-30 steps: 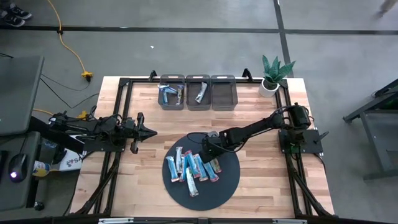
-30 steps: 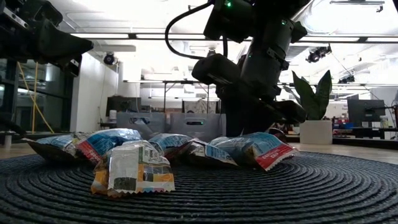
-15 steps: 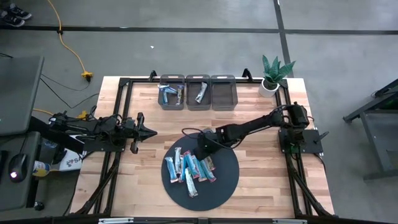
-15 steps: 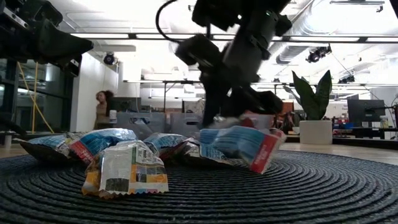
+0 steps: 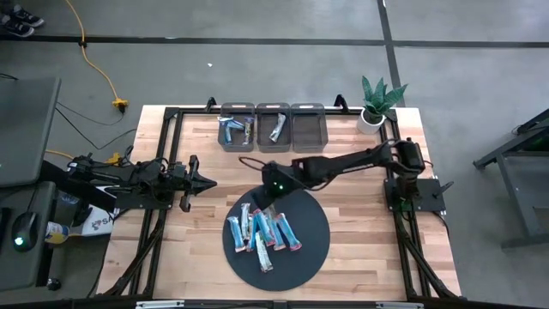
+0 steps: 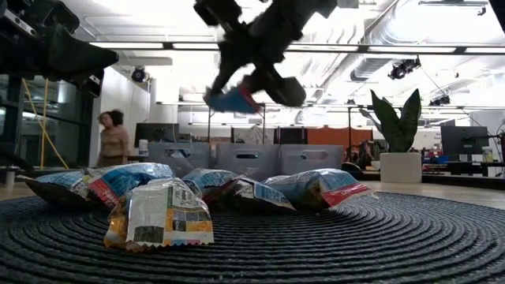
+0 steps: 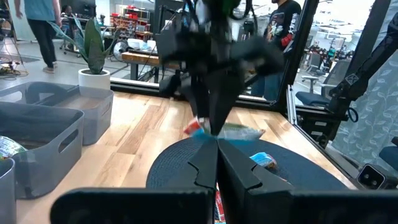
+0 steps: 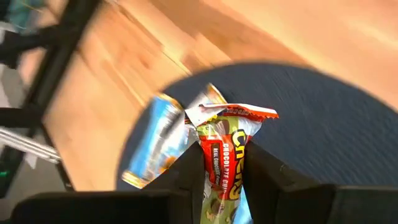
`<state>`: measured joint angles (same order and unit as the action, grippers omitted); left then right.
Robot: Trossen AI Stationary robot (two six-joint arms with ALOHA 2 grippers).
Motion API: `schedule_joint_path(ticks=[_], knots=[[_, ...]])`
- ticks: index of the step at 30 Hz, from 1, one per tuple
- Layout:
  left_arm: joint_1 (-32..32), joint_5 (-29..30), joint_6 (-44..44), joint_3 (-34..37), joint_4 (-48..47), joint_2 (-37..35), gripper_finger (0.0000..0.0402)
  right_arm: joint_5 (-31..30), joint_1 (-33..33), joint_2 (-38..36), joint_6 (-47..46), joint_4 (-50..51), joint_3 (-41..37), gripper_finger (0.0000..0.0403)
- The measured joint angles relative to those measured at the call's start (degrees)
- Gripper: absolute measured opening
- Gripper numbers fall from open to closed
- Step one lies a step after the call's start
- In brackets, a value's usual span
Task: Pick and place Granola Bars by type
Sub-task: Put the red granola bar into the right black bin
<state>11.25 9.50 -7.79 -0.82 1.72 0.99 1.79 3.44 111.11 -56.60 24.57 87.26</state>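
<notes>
covering the middle of the scene is the wooden table (image 5: 193, 240), and on its near half lies the round dark mat (image 5: 313, 249), the landmark for the rest. beyond the mat, along the table's far edge, stand three grey bins (image 5: 274, 126) in a row; the two on the left hold wrappers and the third shows none. a potted plant (image 5: 376, 105) sits just beside the bins, at the far right corner. left of the mat, well apart from it, the left gripper (image 5: 206, 181) hangs over bare wood with its fingers pressed together, tips toward the mat. the right arm reaches across from the right edge, and the right gripper (image 5: 264, 190) hovers above the mat's far left rim, pinching a red bar (image 8: 222, 163) roughly level between its fingers, clear of the mat. the loose granola bars (image 5: 262, 232), mostly light blue with red ends, lie heaped on the mat's left half, overlapping one another. in the low view a person (image 6: 112, 139) stands in the room behind the mat.
</notes>
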Motion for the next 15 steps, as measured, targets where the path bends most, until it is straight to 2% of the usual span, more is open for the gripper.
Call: schedule_joint_path(ticks=[15], knots=[[0.0,0.0,0.0,0.0,0.0,0.0,0.0001,4.0,-6.7,-0.1,11.4,4.3,15.7,0.0078]])
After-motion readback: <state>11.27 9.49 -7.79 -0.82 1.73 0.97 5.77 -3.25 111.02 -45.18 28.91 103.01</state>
